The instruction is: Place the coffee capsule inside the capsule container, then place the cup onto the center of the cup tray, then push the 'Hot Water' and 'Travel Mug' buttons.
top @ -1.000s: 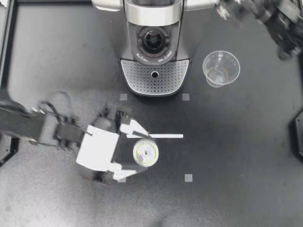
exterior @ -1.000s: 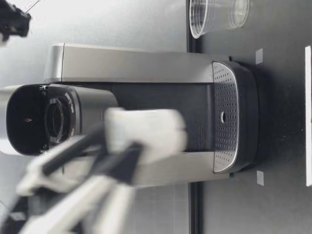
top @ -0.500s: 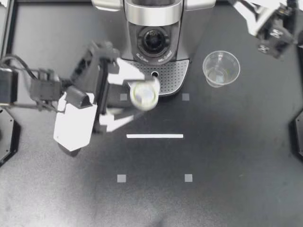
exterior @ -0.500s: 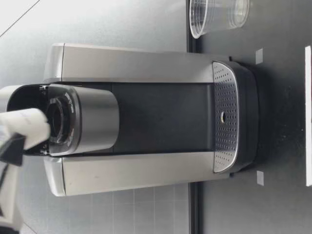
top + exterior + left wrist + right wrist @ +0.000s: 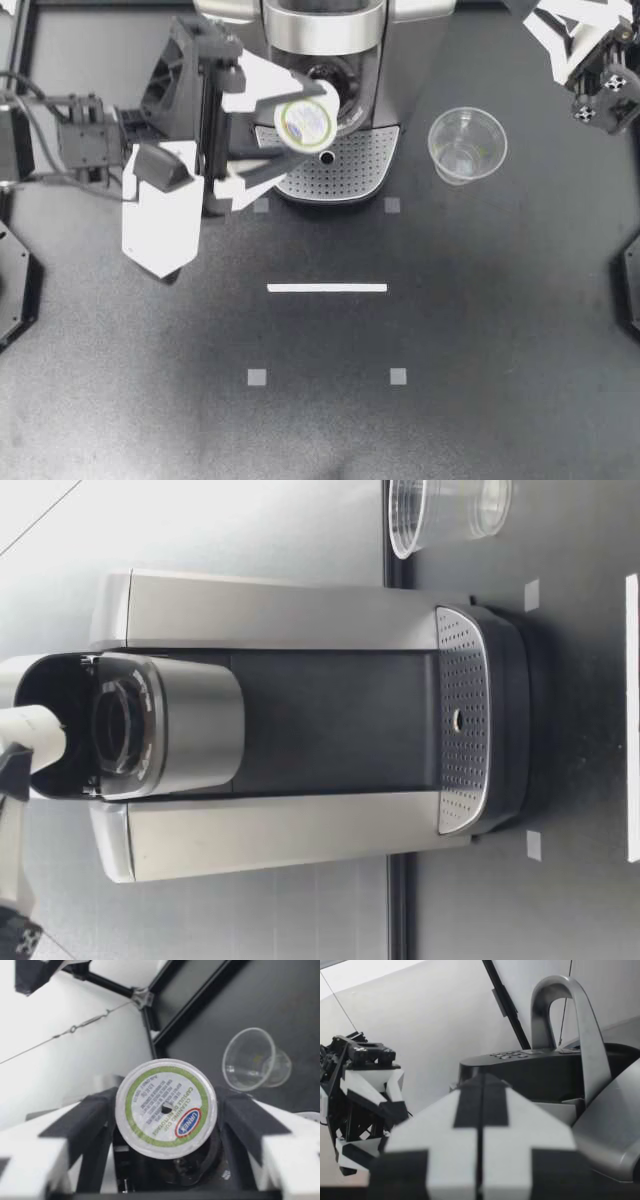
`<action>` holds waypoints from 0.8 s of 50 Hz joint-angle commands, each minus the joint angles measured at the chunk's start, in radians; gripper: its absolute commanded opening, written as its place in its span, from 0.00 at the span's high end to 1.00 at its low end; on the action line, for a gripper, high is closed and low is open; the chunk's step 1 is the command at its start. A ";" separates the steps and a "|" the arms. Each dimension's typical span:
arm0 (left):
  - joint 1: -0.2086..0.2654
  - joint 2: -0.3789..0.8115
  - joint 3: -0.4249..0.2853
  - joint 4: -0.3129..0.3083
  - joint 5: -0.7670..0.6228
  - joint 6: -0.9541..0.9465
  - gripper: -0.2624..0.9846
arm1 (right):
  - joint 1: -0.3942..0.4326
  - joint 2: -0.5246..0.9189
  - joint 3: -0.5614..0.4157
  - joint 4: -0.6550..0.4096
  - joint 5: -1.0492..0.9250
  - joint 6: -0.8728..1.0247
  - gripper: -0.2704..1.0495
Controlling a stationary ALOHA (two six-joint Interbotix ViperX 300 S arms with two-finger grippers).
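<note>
My left gripper [image 5: 303, 124] is shut on the coffee capsule [image 5: 306, 121], a white cup with a green-rimmed foil lid facing up. It hangs high at the front left of the coffee machine's open capsule container [image 5: 332, 82]. In the left wrist view the capsule [image 5: 166, 1108] sits between both black pads [image 5: 85, 1122]. The low view shows the capsule [image 5: 32, 742] higher than the open container [image 5: 115, 725]. A clear plastic cup [image 5: 467, 145] stands on the table beside the perforated cup tray [image 5: 350, 165]. My right gripper [image 5: 562, 30] is shut and empty at the far right corner.
The silver and black coffee machine [image 5: 325, 40] stands at the table's far middle, its lid handle [image 5: 565, 1020] raised. A white tape line [image 5: 327, 288] and small grey square marks [image 5: 398, 376] lie on the black tabletop. A black frame rail [image 5: 15, 90] runs along the left side.
My left gripper has risen from the table near the tape line and carried the capsule back to the machine's open container. The right arm has shifted slightly at the far right corner.
</note>
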 commanded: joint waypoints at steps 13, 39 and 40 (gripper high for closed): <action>0.035 0.021 -0.005 0.003 -0.026 -0.003 0.37 | 0.005 -0.006 -0.012 -0.002 -0.003 -0.003 0.79; 0.081 0.063 -0.003 0.003 -0.029 -0.005 0.37 | 0.005 -0.018 0.003 -0.002 -0.005 -0.018 0.79; 0.081 0.064 -0.005 0.003 -0.031 -0.005 0.37 | 0.005 -0.020 0.003 -0.002 -0.005 -0.018 0.79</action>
